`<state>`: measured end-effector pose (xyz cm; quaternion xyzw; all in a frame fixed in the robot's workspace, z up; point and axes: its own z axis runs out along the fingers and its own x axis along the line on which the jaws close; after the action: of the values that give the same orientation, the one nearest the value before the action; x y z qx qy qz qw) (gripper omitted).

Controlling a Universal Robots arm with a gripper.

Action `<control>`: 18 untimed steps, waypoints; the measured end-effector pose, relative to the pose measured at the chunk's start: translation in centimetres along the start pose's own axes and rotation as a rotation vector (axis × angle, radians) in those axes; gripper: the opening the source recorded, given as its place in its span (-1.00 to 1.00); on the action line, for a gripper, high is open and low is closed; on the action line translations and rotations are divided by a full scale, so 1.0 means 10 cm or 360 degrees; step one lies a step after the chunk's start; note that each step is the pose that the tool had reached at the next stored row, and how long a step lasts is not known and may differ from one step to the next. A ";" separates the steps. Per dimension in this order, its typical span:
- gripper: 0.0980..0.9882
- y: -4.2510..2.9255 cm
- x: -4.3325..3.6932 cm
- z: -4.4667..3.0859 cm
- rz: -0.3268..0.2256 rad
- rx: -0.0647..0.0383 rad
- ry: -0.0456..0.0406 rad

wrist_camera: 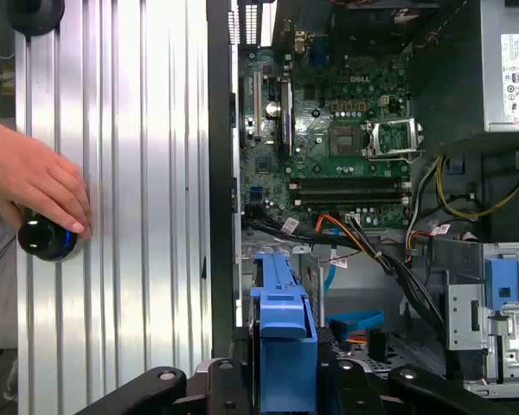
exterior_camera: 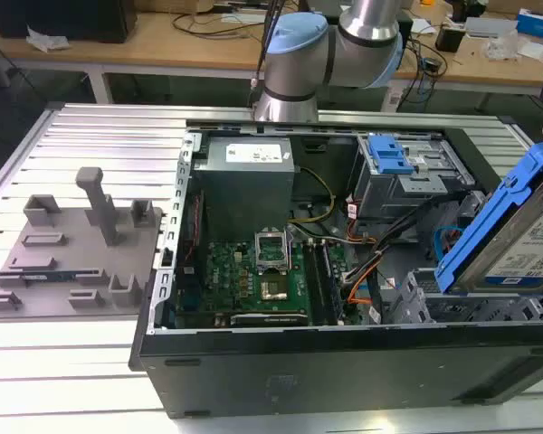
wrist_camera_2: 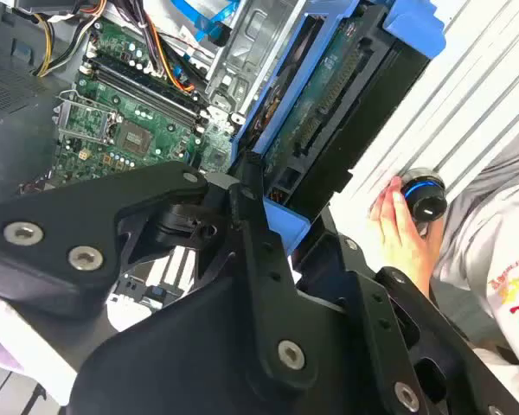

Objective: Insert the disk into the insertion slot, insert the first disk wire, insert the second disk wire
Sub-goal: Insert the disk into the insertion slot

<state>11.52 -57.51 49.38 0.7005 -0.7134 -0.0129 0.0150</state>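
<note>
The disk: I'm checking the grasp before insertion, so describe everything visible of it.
The disk is a flat drive with a white printed label, framed in a bright blue plastic caddy. It hangs tilted over the case at the exterior view's right. The second wrist view shows its green circuit-board underside. The gripper clamps the caddy's end.

Ribbed metal table (exterior_camera: 100,145) bears computer case (exterior_camera: 344,371), grey fixture (exterior_camera: 72,262).
</note>
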 end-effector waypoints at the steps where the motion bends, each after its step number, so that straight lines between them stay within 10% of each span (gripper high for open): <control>1: -0.40 0.000 0.000 0.000 0.0000 0.0000 0.0000; 14: -0.40 0.000 0.001 -0.001 0.0000 0.0000 -0.0001; 16: -0.40 0.000 0.004 -0.001 -0.0001 0.0000 -0.0020; 18: -0.40 0.000 0.014 0.000 -0.0003 -0.0001 -0.0078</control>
<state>11.52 -57.64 49.38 0.7007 -0.7128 -0.0302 -0.0022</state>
